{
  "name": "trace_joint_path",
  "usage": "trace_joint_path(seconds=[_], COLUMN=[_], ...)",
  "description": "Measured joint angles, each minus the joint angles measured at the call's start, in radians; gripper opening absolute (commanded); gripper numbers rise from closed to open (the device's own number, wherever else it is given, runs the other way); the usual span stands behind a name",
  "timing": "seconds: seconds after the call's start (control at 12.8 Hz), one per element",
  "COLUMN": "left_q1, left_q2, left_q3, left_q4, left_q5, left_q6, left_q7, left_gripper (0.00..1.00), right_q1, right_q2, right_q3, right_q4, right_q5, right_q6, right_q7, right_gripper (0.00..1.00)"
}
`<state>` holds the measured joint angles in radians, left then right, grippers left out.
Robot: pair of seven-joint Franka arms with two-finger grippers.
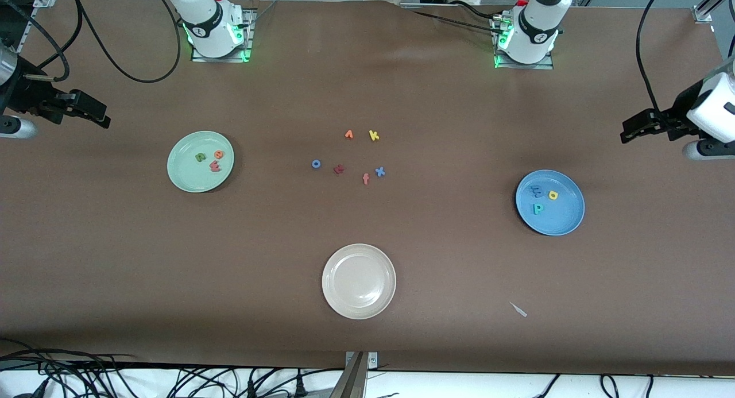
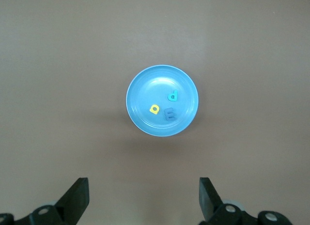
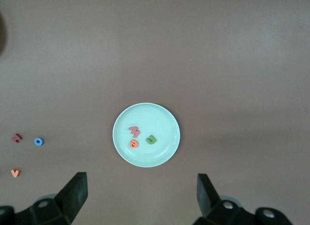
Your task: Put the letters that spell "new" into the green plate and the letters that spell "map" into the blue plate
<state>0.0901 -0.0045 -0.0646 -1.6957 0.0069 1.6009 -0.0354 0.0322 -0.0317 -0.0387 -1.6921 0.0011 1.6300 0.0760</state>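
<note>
The green plate (image 1: 189, 177) (image 3: 160, 120) lies toward the right arm's end and holds the green n (image 1: 200, 156) (image 3: 151, 139), the orange-red e (image 1: 219, 154) (image 3: 134, 144) and the pink w (image 1: 215, 166) (image 3: 134, 131). In the blue plate (image 1: 565, 214) (image 2: 155, 84), toward the left arm's end, lie the blue m (image 1: 537, 189) (image 2: 170, 114), the yellow a (image 1: 553, 195) (image 2: 154, 109) and the teal p (image 1: 538, 208) (image 2: 173, 95). My right gripper (image 1: 95, 112) (image 3: 142, 184) hangs open and empty over bare table beside the green plate. Beside the blue plate, my left gripper (image 1: 631, 128) (image 2: 144, 186) is likewise open and empty.
Loose letters lie mid-table: an orange one (image 1: 348, 134), a yellow k (image 1: 374, 135), a blue o (image 1: 316, 163), a dark red one (image 1: 339, 169), an orange f (image 1: 366, 178) and a blue x (image 1: 379, 171). A beige plate (image 1: 344, 297) sits nearer the front camera. Cables hang along the table's edges.
</note>
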Motion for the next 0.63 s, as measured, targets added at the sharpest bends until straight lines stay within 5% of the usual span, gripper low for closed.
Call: trace_joint_path(seconds=[0.63], left_q1=[-0.005], left_q2=[-0.017], left_q3=[0.011], left_q4=[0.024], left_q5=[0.0], left_q6=[-0.07], left_q7=[0.002], left_gripper=[1.0], right_q1=[-0.001], right_q2=[0.0], right_q3=[0.0], right_q4=[-0.006], right_q5=[0.0], right_q6=[0.018], right_q7=[0.0], right_gripper=[1.0])
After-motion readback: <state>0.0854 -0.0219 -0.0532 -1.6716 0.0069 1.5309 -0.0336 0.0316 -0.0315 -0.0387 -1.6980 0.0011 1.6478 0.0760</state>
